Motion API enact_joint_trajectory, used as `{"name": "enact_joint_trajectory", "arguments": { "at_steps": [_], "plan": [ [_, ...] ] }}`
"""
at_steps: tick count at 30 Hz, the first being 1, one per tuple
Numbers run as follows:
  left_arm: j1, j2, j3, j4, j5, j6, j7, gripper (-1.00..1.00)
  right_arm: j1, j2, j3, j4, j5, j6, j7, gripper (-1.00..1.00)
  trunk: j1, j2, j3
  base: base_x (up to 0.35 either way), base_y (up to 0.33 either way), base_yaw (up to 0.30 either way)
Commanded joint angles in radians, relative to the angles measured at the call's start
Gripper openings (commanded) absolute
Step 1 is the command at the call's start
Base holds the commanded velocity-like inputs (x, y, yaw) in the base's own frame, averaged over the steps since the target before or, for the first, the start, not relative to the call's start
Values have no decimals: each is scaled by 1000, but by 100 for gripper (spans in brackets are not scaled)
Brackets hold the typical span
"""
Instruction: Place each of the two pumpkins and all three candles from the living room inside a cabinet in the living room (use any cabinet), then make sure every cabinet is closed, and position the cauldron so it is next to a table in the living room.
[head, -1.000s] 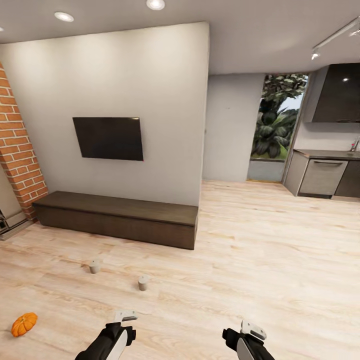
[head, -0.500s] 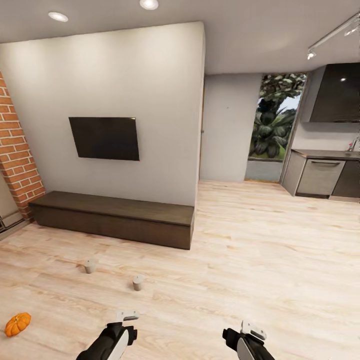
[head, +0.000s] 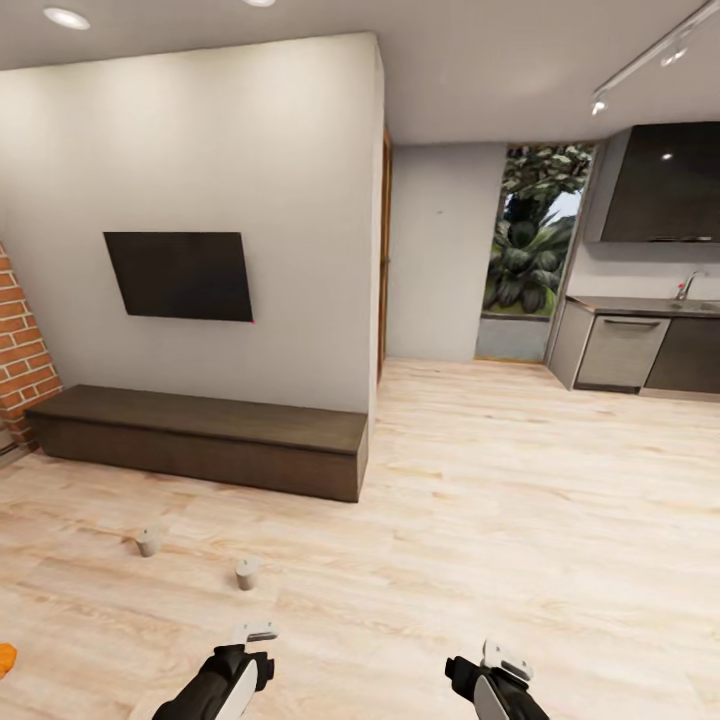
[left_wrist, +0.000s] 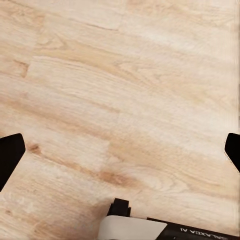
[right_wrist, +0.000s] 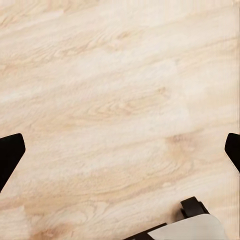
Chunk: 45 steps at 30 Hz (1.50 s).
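Two upright candles (head: 246, 572) stood on floor just in front of the cabinet (head: 200, 450), nearer L gripper (head: 250, 640) than R gripper (head: 500, 655); both w/ fingers apart, empty.

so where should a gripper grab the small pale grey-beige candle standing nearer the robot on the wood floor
Probably across the round side of the small pale grey-beige cylindrical candle, coming straight down from above. It stands upright and alone on the light wood floor, apart from the second candle, so both fingers have room. The left gripper is nearer and its fingers look spread wide in its wrist view.
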<state>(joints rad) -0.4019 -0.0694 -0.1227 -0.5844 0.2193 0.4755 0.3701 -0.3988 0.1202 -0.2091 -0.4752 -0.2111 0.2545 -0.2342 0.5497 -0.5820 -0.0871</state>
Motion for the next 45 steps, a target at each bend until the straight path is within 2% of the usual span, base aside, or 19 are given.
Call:
{"name": "enact_joint_trajectory", "arguments": {
  "at_steps": [1,10,21,36,45],
  "plan": [
    [0,0,0,0,0,0,0,100,0,0,0,0,0,0,0,100,0,0,0,199,-177,-1],
    [0,1,0,0,0,0,0,100,0,0,0,1,0,1,0,100,0,0,-2,226,-87,0],
    [0,0,1,0,0,0,0,100,0,-1,0,1,-2,6,2,100,0,0,-18,265,49,0],
    [0,2,1,0,0,0,0,100,0,-1,1,1,-1,6,2,100,0,0,-42,95,6,0],
    [0,2,2,0,0,-1,0,100,0,0,2,1,1,4,0,100,0,0,-45,226,73,0]
  ]
}}
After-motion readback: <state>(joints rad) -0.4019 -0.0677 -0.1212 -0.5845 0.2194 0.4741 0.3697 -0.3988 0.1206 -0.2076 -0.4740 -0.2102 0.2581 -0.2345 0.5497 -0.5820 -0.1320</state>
